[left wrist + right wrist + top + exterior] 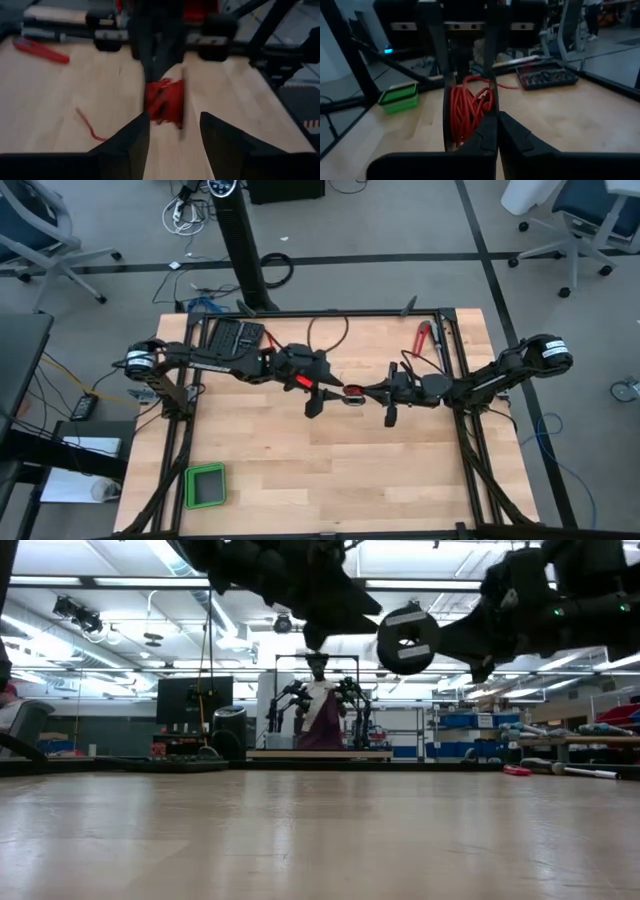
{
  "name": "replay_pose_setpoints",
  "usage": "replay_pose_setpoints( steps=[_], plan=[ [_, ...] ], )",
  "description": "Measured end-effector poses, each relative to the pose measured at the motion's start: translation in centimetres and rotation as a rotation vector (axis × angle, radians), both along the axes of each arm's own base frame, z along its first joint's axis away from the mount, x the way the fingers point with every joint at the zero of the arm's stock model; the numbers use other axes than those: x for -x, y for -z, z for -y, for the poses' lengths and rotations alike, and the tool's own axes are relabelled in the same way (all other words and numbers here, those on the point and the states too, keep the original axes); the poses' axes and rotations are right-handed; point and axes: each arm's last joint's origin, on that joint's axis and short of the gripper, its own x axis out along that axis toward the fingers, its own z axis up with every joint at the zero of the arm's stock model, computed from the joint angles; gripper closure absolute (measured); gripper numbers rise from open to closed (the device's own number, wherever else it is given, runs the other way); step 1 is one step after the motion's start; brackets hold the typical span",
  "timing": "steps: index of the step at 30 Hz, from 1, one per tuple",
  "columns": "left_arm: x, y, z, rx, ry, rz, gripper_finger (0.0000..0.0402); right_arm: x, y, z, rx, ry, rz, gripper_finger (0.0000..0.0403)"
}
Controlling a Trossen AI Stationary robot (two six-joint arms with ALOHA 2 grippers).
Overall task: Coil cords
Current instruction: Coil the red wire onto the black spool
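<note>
right wrist view: right gripper (497,131) jaws clenched on red cord (467,111); left gripper (173,131) released

Legible text, labels, brands, numbers, signs: none in any view.

- High view: the dark case (236,336) at the table's far edge and the green box (206,485) near the front edge carry no readable marking.
- Low view: the round dark disc (406,640) hanging above the table shows pale label strips with no readable text; shelving and fixtures in the room behind bear nothing that can be made out.
- Left wrist view: the red cord (164,100) and the red-handled tool (41,50) show no lettering.
- Right wrist view: the dark case and green box show no lettering.
</note>
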Motion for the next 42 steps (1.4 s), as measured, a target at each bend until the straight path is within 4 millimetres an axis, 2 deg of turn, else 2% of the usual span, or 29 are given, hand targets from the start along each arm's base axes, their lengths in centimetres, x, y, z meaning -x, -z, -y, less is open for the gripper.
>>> replay_pose_setpoints(
  steps=[7, 11, 26, 32, 36, 42],
  plan=[
    [0.5, -1.3, 0.1, -0.054, 0.012, 0.051, 0.0225, 1.4, 0.4, 0.2, 0.014, 0.016, 0.067, 0.0402],
    [0.5, -1.1, 0.4, -0.132, 0.033, 0.044, 0.0225, 1.5, 0.6, 0.2, 0.016, 0.016, 0.061, 0.0403],
    [0.3, -0.5, 1.6, -0.86, 0.151, 0.012, 0.0225, 1.5, 0.2, 0.1, 0.003, -0.031, 0.105, 0.0402],
    [-0.5, 0.6, 2.2, -1.175, 0.094, -0.077, 0.0225, 1.5, -0.2, 0.0, -0.029, -0.076, 0.151, 0.0402],
    [-1.2, 0.5, 2.6, -1.269, 0.02, -0.059, 0.0225, 1.5, -0.2, 0.0, -0.042, -0.083, 0.148, 0.0402],
    [-1.2, 0.4, 3.2, -1.33, 0.043, -0.053, 0.0225, 1.5, -0.2, 0.0, -0.05, -0.084, 0.149, 0.0402]
  ],
)
